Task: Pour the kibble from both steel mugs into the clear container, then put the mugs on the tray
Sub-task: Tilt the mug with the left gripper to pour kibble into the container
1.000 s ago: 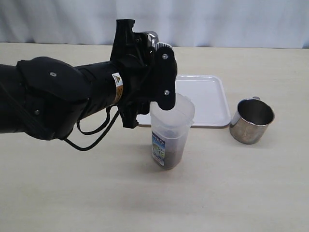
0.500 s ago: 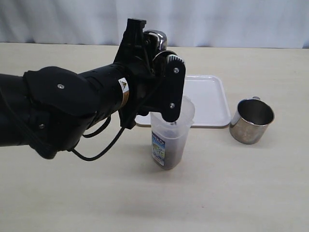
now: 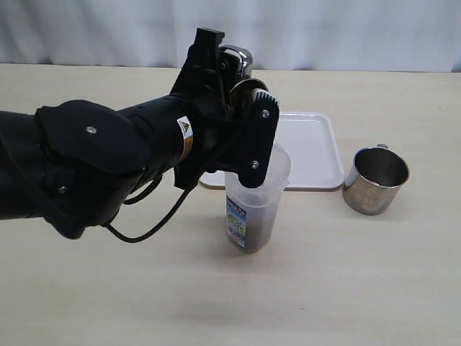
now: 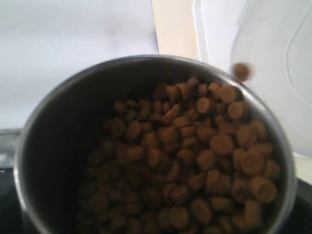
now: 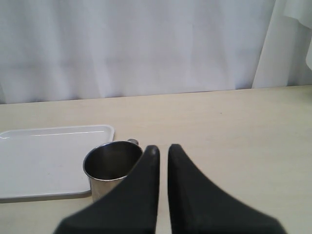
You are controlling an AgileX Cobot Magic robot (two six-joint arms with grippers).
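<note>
We are tipping one steel mug, gripped in our left jaws, spilling kibble into the clear container; right jaws closed, empty. The other mug is sitting empty beside the tray, traying pending.

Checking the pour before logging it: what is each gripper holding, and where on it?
Left gripper grips the tilted steel mug across its body; handle visible. Right gripper is shut, empty.

No words or numbers are legible; 2 printed marks show. A blue-and-white label low on the clear container has print too small to read. A white sticker with a yellow warning triangle sits on the black left arm.
</note>
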